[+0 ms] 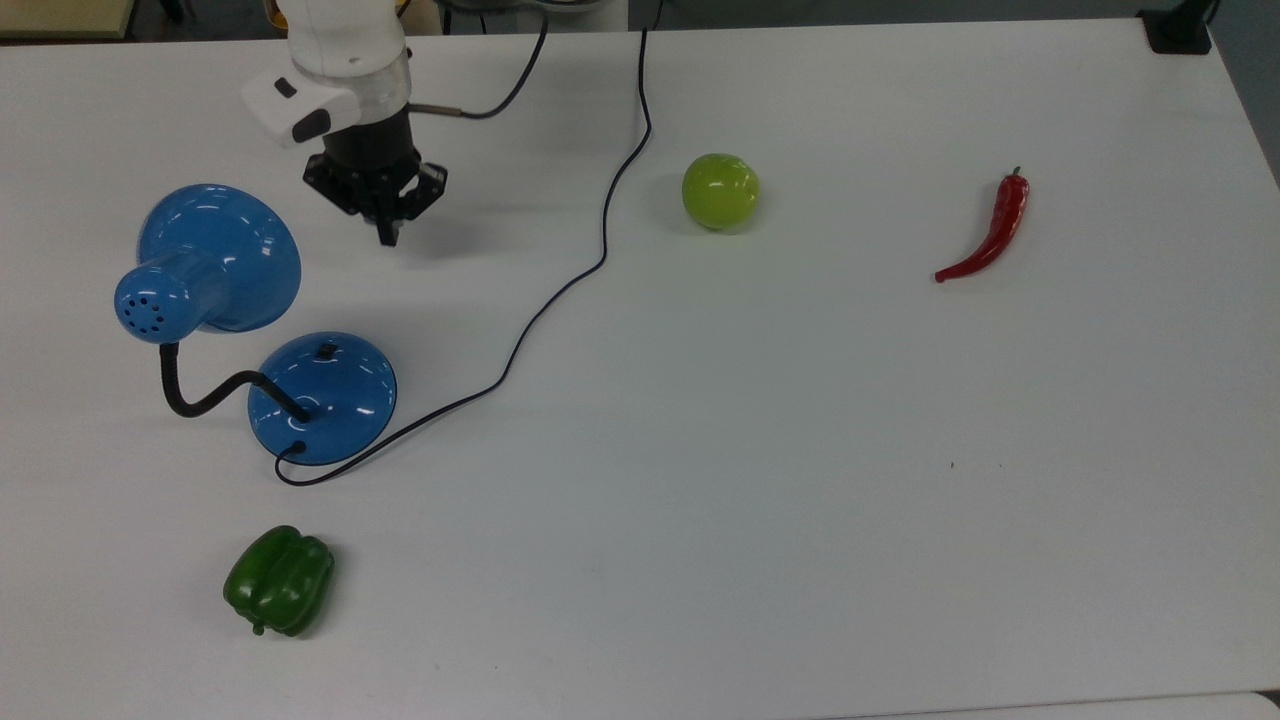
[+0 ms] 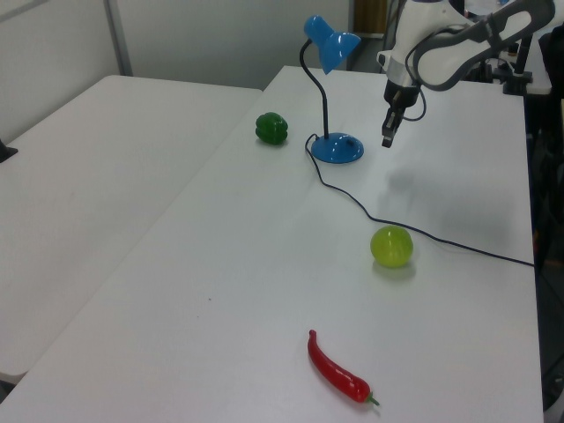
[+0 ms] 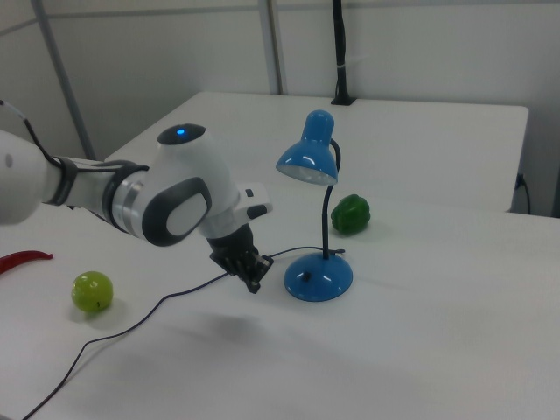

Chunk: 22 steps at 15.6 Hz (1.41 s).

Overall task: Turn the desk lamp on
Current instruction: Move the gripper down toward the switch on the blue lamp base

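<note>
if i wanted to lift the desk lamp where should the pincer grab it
Probably the upright lower stretch of the black gooseneck of the desk lamp, approached sideways from the left view's right, where the pincer hangs. That stem is thin enough to fit between the fingers; the domed base and flared shade are wide, glossy and sloped, so fingers would likely slip.

A lab: robot arm (image 3: pixel 131 197), white tables (image 1: pixel 800 450).
</note>
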Each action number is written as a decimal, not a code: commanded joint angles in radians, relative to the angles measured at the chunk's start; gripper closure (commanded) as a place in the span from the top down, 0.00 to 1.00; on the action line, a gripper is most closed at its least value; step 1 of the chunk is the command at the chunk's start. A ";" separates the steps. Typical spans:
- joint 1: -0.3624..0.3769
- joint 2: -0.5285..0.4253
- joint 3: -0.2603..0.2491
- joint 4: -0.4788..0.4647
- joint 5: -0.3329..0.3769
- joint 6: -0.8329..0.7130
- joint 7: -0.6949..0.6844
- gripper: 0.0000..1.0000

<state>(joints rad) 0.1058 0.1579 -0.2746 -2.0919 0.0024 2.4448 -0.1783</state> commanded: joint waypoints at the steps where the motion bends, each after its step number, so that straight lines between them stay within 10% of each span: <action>1: -0.002 0.060 -0.012 -0.011 0.001 0.216 0.072 0.00; 22: -0.029 0.264 -0.012 0.139 0.133 0.488 0.096 0.00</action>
<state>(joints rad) 0.0704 0.3948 -0.2784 -1.9745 0.1185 2.9000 -0.0927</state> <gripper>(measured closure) 0.991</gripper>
